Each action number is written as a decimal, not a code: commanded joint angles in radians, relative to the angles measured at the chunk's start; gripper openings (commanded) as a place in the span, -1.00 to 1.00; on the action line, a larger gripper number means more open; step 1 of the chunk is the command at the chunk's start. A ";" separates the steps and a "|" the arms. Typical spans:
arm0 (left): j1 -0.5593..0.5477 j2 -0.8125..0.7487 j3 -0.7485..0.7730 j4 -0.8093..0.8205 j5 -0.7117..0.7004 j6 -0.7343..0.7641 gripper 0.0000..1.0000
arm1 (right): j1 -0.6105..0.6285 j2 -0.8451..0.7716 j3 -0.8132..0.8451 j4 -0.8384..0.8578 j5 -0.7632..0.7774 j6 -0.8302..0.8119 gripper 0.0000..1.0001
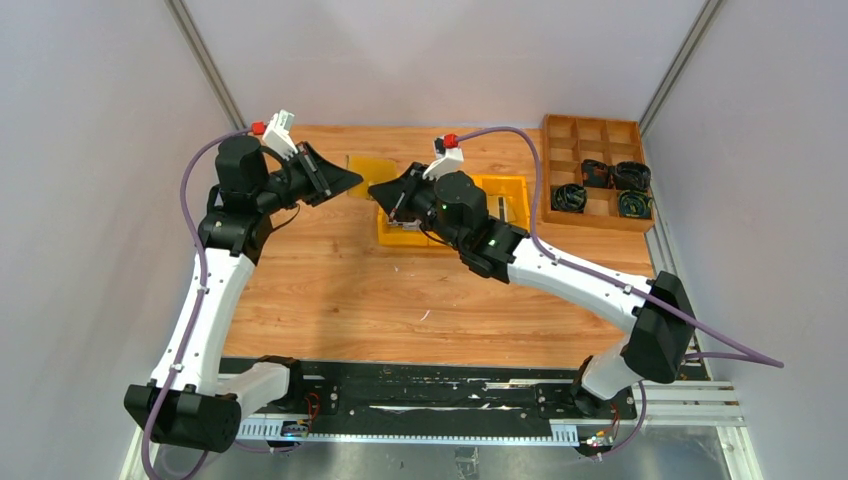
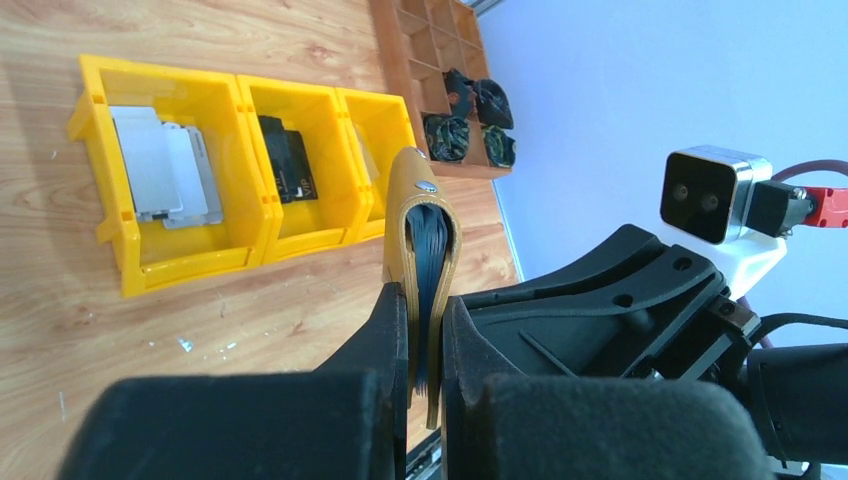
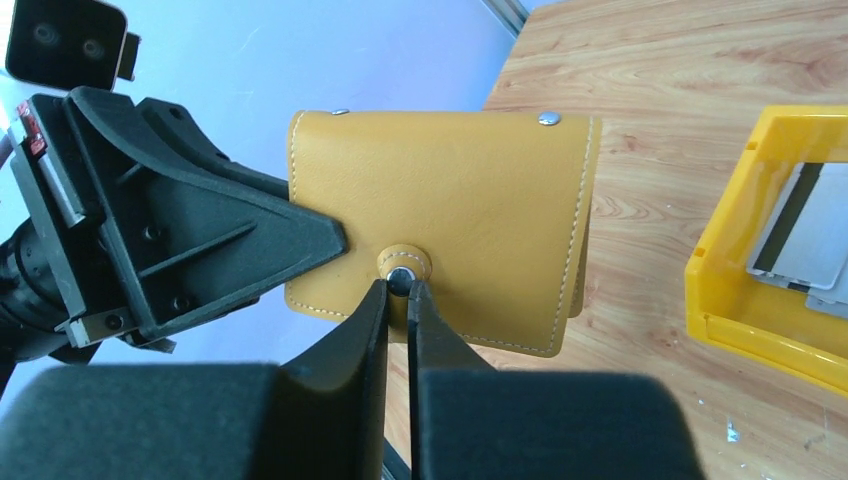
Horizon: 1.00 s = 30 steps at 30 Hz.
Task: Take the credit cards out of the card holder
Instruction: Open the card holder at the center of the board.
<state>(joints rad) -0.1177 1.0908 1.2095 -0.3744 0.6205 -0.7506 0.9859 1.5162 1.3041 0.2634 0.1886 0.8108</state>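
Observation:
The mustard-yellow card holder (image 1: 364, 165) hangs above the table, with my left gripper (image 1: 335, 178) shut on one end. In the left wrist view the card holder (image 2: 425, 225) is edge-on between the jaws (image 2: 425, 300), with dark layered edges showing inside it. My right gripper (image 3: 398, 285) is closed to a narrow gap, its tips pinching the metal snap on the card holder's (image 3: 450, 190) face. Pale grey credit cards (image 2: 160, 170) lie in the leftmost yellow bin (image 2: 110, 230). They also show at the right wrist view's edge (image 3: 815, 235).
Three joined yellow bins (image 1: 505, 188) sit at mid-table, partly under my right arm; the middle one holds a black block (image 2: 285, 170). A brown wooden divided tray (image 1: 560, 135) with dark coiled items stands at the back right.

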 commanded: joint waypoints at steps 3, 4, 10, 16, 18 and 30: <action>-0.017 -0.036 0.024 0.081 0.083 0.021 -1.00 | 0.022 0.021 -0.038 0.081 -0.220 0.002 -1.00; -0.017 -0.036 0.025 0.065 0.067 0.038 -1.00 | 0.023 0.008 -0.043 0.084 -0.224 -0.002 -1.00; 0.010 -0.032 0.034 0.055 0.015 0.057 -1.00 | 0.038 -0.092 -0.189 0.204 -0.219 -0.071 -1.00; 0.034 -0.019 0.054 0.090 0.038 0.016 -1.00 | 0.062 -0.163 -0.353 0.330 -0.232 -0.140 -0.73; 0.038 -0.018 0.058 0.115 0.065 -0.006 -1.00 | 0.061 -0.184 -0.375 0.310 -0.240 -0.167 -0.25; 0.039 -0.038 -0.002 0.365 0.357 -0.182 -1.00 | -0.212 -0.299 -0.354 0.244 -0.569 -0.024 0.54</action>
<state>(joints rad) -0.0814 1.0744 1.2240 -0.1574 0.8326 -0.8524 0.8627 1.2118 0.9112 0.4782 -0.1562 0.7025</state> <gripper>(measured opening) 0.068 0.770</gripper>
